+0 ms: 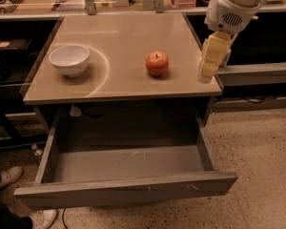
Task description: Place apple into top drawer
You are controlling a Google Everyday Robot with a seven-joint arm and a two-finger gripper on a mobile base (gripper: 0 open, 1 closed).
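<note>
Robot lab: cluttered benches (pixel 43 4), jaws beside table (pixel 128 35)

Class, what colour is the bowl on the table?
The bowl is white in the camera view; the end effector hovers at the right edge of the table.

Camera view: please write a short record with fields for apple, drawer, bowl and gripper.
apple: on the table, right of centre, stem up, not held
drawer: pulled open below the table, apple not in it
bowl: white, on the table's left side, apart from the apple
gripper: at the table's right edge, right of the apple, apart from it
</note>
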